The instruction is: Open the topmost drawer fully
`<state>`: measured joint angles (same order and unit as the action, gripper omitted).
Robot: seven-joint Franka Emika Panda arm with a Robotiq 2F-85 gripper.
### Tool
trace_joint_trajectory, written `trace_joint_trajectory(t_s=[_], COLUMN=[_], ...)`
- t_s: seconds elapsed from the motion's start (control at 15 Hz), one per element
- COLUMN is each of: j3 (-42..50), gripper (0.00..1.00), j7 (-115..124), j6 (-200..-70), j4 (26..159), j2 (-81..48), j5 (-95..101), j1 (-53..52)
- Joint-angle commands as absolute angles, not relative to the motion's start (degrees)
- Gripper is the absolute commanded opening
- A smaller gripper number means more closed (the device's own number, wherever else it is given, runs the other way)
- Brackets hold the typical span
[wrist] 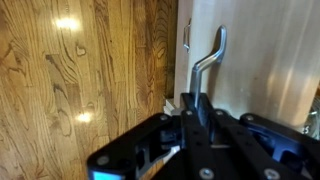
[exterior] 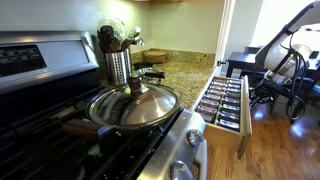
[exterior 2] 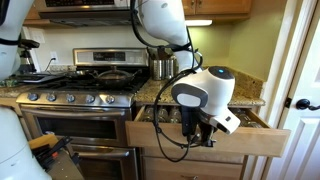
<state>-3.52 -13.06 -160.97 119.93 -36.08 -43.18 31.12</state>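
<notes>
Gripper: your black Robotiq gripper [wrist: 196, 98] comes in from the bottom edge of the wrist view. In an exterior view [exterior 2: 197, 132] it hangs under the white wrist housing, right against the drawer's front.
Fingers: the dark fingers [wrist: 188, 108] stand close together, and the lower end of the bent grey metal handle [wrist: 207, 58] runs in between them. As far as the wrist view shows, you are clamped on it.
Handle: it rises from your fingertips, kinks, and ends higher up against the pale panel.
Task item: the wide, shallow, pale-fronted topmost drawer [exterior 2: 225, 143] stands pulled out from under the counter. Its front panel lies directly behind your fingers, and you see it from the side in an exterior view [exterior: 244, 112].
Contents: rows of small dark-capped spice jars [exterior: 222, 98] line the inside.
Extent: I cannot tell whether the drawer is at its full travel.
Surroundings: a speckled granite counter [exterior: 180, 72] runs above the drawer. A steel stove with knobs [exterior 2: 75, 100] sits beside it, with a lidded steel pan [exterior: 133, 105] on the burners.
Floor: a brown wooden plank floor [wrist: 80, 80] lies below.
</notes>
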Motion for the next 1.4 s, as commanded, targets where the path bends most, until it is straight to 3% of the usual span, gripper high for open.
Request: trace_joint_trajectory(t_s=[0.0, 1.33], j3=[-0.82, 10.3], gripper=[0.04, 0.04], j7=[-18.24, -26.33], j6=[-164.32, -157.7], j4=[125.26, 127.35], j2=[-36.45, -37.73], j5=[-43.35, -41.06], j1=[33.05, 36.68])
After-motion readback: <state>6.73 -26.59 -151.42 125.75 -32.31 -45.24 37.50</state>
